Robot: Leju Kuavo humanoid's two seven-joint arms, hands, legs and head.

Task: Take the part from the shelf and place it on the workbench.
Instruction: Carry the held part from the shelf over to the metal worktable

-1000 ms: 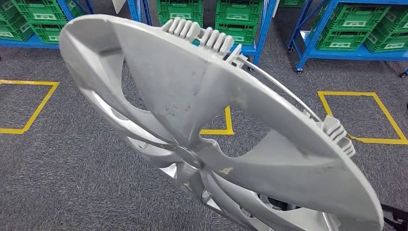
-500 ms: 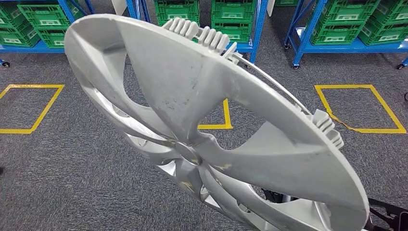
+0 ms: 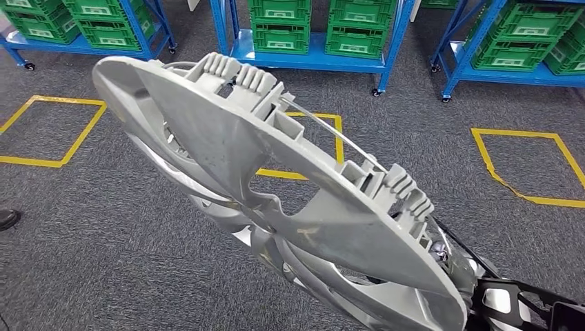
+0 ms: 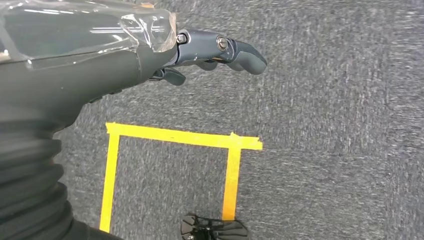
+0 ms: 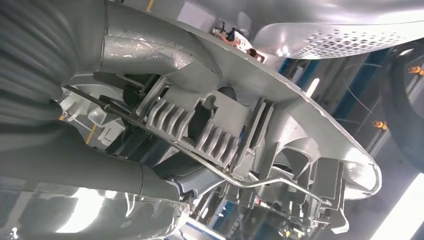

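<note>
Our right hand [image 5: 165,187] grips the wheel cover [image 3: 276,186], tilted above the carpet, our left hand [image 4: 150,55] hangs open; we should carry it level and steady to the workbench.

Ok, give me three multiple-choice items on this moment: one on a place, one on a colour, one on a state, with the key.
1. Where do the crates sit?
A. on blue shelves
B. on the carpet
C. on a workbench

2. What colour is the floor tape?
A. white
B. red
C. yellow

3. What is the left hand doing?
A. gripping the hubcap
B. holding nothing
C. pressing on a crate

Key: 1 A, the green crates rest on blue shelves. 2 C, the tape squares on the grey carpet are yellow. 3 B, the left hand hangs over the floor, while the right hand grips the silver hubcap.
</note>
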